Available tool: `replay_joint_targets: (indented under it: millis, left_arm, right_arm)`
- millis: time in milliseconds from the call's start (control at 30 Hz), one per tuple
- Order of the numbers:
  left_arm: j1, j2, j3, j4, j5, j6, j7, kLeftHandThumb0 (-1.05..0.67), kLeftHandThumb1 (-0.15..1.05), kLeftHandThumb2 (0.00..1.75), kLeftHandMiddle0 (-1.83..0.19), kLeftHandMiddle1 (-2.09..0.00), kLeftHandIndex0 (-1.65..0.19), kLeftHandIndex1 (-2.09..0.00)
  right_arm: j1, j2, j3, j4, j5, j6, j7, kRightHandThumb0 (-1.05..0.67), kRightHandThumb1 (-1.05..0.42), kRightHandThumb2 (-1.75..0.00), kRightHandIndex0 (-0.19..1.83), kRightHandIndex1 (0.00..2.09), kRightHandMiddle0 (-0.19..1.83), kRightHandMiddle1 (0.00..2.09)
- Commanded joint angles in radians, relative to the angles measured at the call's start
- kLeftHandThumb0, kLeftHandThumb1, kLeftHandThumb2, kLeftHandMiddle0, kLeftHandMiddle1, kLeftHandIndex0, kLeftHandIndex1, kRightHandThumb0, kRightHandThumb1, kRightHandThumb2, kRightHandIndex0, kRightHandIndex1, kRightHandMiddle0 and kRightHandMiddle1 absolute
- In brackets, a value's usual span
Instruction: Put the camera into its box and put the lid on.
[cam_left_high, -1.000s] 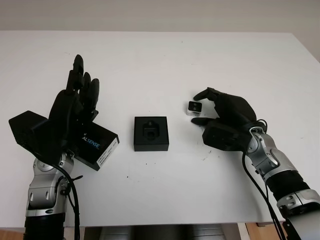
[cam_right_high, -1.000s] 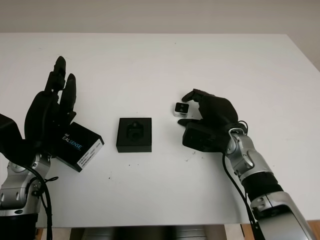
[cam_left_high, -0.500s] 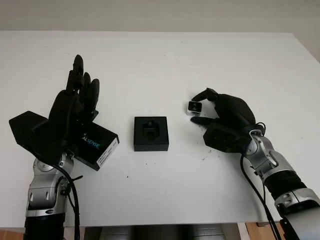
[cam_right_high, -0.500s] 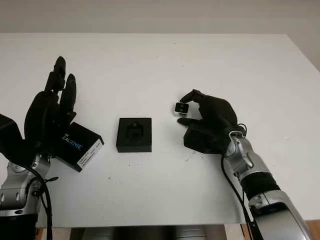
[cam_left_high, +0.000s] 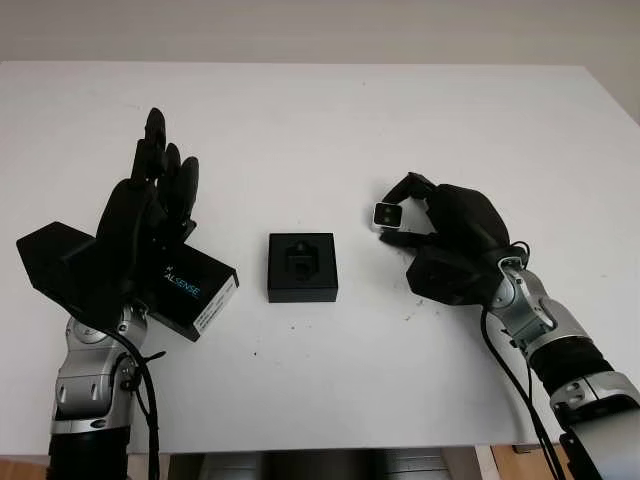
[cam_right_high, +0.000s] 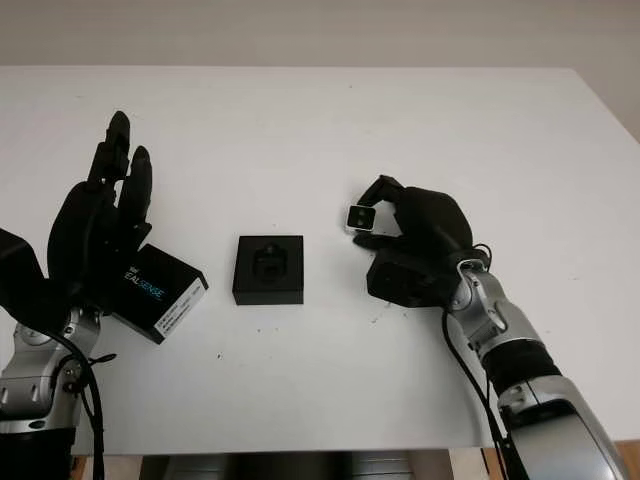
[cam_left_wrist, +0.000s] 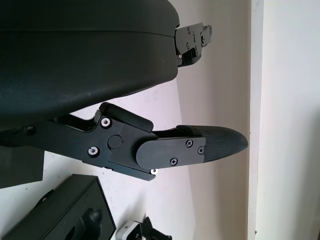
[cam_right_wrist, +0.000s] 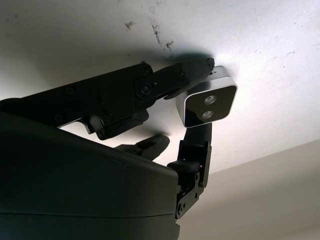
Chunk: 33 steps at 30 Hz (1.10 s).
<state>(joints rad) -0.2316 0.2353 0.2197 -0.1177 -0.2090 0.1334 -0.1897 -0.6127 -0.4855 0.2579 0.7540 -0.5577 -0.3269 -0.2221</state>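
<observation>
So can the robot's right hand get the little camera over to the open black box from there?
Probably yes. The right hand is shut on the camera, and only bare table lies between it and the open box. The left hand is open over the lid, out of the way.

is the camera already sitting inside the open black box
No, the camera is pinched in the right hand fingers, apart from the box.

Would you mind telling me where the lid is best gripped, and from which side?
Probably across its two long side walls, from above. The lid is a flat black slab lying on the table, partly under the open left hand, which hovers right over it.
</observation>
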Motion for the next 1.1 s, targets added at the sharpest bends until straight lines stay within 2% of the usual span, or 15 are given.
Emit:
replay_joint_targets:
  millis: [0, 633, 900, 1067]
  left_arm:
    - [0.007, 0.004, 0.001, -0.016, -0.002, 0.002, 0.002, -0.74, 1.05, 0.47, 0.19, 0.0, 0.19, 0.0]
    - [0.0, 0.009, -0.002, -0.003, 0.002, -0.016, -0.001, -0.73, 1.05, 0.46, 0.19, 0.0, 0.19, 0.0]
    - [0.006, 0.01, -0.005, -0.013, 0.013, -0.01, 0.006, -0.74, 1.05, 0.46, 0.19, 0.0, 0.19, 0.0]
    - [0.008, 0.007, -0.003, -0.013, 0.012, -0.01, 0.005, -0.74, 1.05, 0.47, 0.19, 0.0, 0.19, 0.0]
  right_arm:
    - [-0.001, 0.005, -0.014, 0.014, 0.02, -0.001, 0.013, -0.4, -0.96, -0.06, 0.51, 0.1, 0.41, 1.32]
    - [-0.013, 0.043, -0.116, -0.033, 0.219, 0.092, 0.214, -0.44, -0.99, -0.05, 0.38, 0.03, 0.35, 1.45]
    - [0.001, 0.058, -0.161, -0.089, 0.298, 0.048, 0.266, -0.46, -0.98, -0.05, 0.37, 0.04, 0.38, 1.5]
    - [0.032, 0.059, -0.173, -0.197, 0.325, 0.068, 0.311, -0.49, -1.01, -0.06, 0.35, 0.03, 0.36, 1.52]
